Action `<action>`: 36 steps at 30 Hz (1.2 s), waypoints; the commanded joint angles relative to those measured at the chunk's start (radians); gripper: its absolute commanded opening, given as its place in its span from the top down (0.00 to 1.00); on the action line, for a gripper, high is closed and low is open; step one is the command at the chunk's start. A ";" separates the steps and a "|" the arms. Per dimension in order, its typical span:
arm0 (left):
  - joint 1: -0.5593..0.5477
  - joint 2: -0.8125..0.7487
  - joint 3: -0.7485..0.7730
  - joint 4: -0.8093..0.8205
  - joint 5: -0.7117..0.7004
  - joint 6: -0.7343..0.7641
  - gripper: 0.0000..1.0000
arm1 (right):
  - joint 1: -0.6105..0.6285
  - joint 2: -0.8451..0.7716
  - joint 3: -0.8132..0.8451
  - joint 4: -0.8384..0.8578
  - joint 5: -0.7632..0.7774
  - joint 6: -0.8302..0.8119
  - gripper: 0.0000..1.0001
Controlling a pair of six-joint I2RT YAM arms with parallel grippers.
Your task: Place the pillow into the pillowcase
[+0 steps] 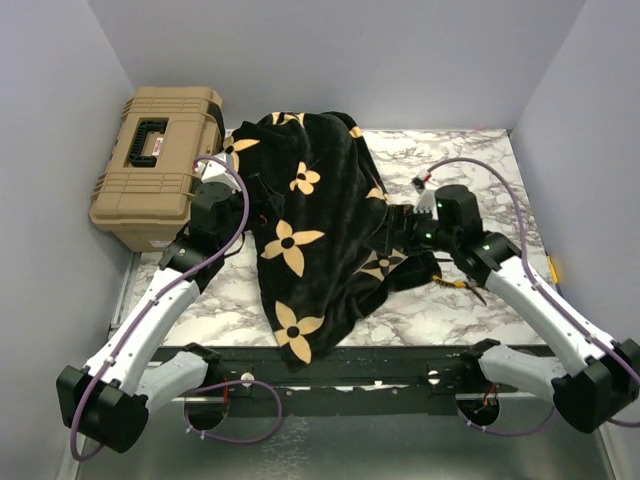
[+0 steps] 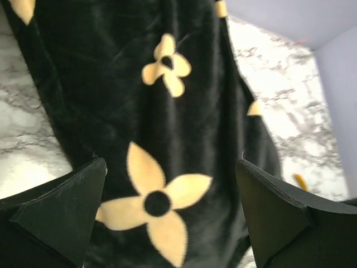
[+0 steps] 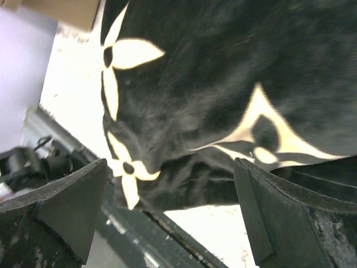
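The black pillowcase (image 1: pixel 310 230) with tan flower prints lies heaped in a mound across the marble table, and its lower end hangs over the front rail. The pillow is hidden in every view. My left gripper (image 1: pixel 248 205) sits at the mound's left flank. It is open, and in the left wrist view its fingers (image 2: pixel 67 206) stand wide apart over the pillowcase (image 2: pixel 167 100). My right gripper (image 1: pixel 397 228) is at the right flank, also open. Its fingers (image 3: pixel 273 212) stand wide apart over the pillowcase (image 3: pixel 223 72) and hold nothing.
A tan toolbox (image 1: pixel 155 165) stands at the back left against the wall. A small yellow item (image 1: pixel 455 283) lies on the marble table (image 1: pixel 470 165) beside the right arm. A black rail (image 1: pixel 350 365) runs along the front edge. Grey walls enclose three sides.
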 commanded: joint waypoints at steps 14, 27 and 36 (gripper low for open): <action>0.099 -0.143 -0.571 0.648 -0.347 0.308 0.01 | -0.013 -0.357 -0.296 0.036 0.944 0.050 0.00; 0.116 0.085 -0.637 0.908 -0.406 0.475 0.01 | -0.117 -0.155 -0.370 0.285 0.943 -0.178 0.00; 0.253 0.403 -0.692 1.320 -0.352 0.512 0.01 | -0.409 0.049 -0.642 0.966 0.830 -0.326 0.02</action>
